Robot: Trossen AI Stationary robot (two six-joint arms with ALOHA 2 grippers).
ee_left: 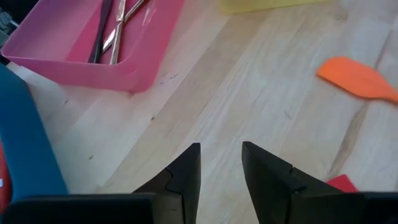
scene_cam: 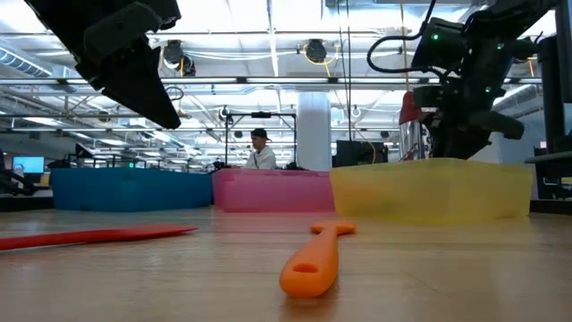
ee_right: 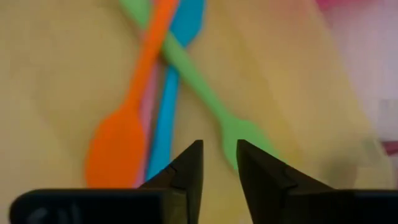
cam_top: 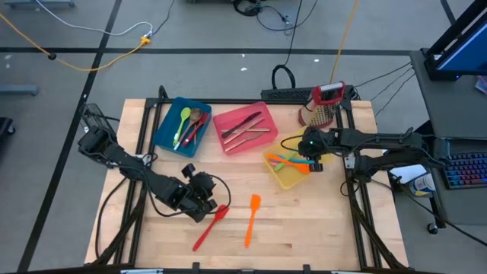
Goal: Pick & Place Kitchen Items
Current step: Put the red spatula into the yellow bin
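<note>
A red spatula [cam_top: 209, 228] and an orange spatula [cam_top: 251, 221] lie flat on the wooden table near its front edge. My left gripper [cam_top: 205, 199] hovers open just left of the red spatula's head [ee_left: 342, 182], with nothing between its fingers. My right gripper [cam_top: 312, 158] hangs open over the yellow bin [cam_top: 285, 183]. Below its fingers, an orange spoon [ee_right: 118, 146], a blue utensil [ee_right: 165, 118], a green utensil [ee_right: 193, 78] and a pink one lie crossed on the bin's floor. The blue bin [cam_top: 163, 125] holds a green spoon, a wooden spoon and a red utensil. The pink bin [cam_top: 228, 122] holds dark and copper cutlery.
A red-topped metal grater [cam_top: 323, 106] stands behind the yellow bin, next to a black power strip [cam_top: 293, 95] at the far edge. Bare wood lies between the bins and the two spatulas. A person [scene_cam: 259, 152] sits far off in the room behind.
</note>
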